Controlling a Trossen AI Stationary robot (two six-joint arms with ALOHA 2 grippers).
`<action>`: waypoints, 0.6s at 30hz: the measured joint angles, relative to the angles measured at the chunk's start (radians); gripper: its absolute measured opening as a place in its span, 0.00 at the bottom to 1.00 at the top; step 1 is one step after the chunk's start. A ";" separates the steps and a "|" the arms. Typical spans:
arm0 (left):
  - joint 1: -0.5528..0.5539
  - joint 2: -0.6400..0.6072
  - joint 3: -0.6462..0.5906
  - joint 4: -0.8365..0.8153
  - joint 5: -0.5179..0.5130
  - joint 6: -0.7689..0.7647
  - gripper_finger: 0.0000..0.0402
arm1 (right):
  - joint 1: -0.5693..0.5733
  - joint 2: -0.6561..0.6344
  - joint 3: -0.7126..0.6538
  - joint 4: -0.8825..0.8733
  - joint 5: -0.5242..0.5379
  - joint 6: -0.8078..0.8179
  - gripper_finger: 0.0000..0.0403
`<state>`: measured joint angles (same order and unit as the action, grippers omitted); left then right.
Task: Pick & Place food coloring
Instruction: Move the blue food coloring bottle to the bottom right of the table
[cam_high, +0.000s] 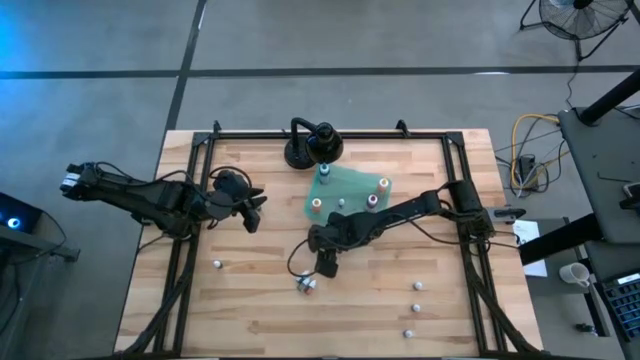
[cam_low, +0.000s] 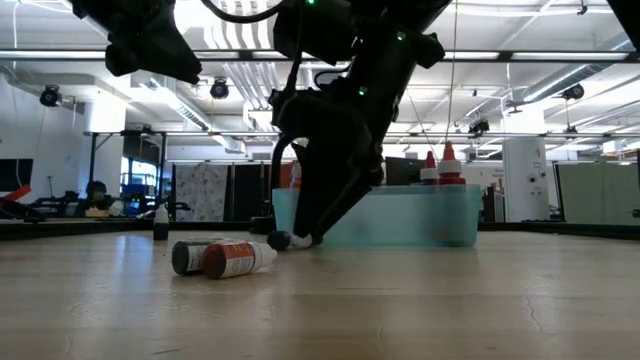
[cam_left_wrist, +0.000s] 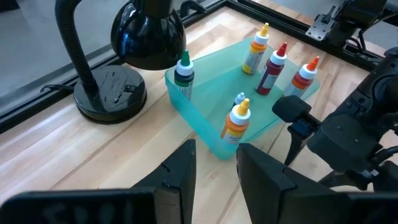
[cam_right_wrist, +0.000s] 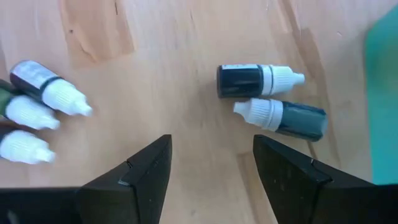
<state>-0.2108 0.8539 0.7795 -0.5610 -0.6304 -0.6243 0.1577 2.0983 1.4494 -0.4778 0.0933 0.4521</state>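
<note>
Two food coloring bottles lie on their sides, touching, head to tail, on the wooden table just beside the green tray. They are probably light, stiff plastic and will likely roll, so take one across the dark body, not the tapered white cap. Each bottle shows a dark body with a white cap; three more lie clustered nearby. Six stand upright on the tray, with yellow, red, orange, green and white tips. Others stand scattered well apart over the near part of the table.

Your right gripper hangs low over the table near the lying pair, its fingers half open and holding nothing. Your left gripper waits at the table's left side, facing the tray and the black stand, fingers part-way apart and empty.
</note>
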 joint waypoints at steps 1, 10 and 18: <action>0.000 0.000 0.000 0.000 0.000 0.000 0.22 | 0.000 -0.001 0.000 0.000 0.000 0.026 0.54; 0.000 0.000 0.000 0.000 0.000 0.000 0.22 | -0.006 -0.010 0.002 -0.005 0.013 0.195 0.54; 0.000 0.000 0.000 -0.001 0.001 0.003 0.22 | -0.006 -0.022 -0.001 -0.056 0.004 -0.065 0.54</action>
<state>-0.2108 0.8539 0.7795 -0.5617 -0.6298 -0.6209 0.1520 2.0767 1.4487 -0.5339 0.0976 0.3870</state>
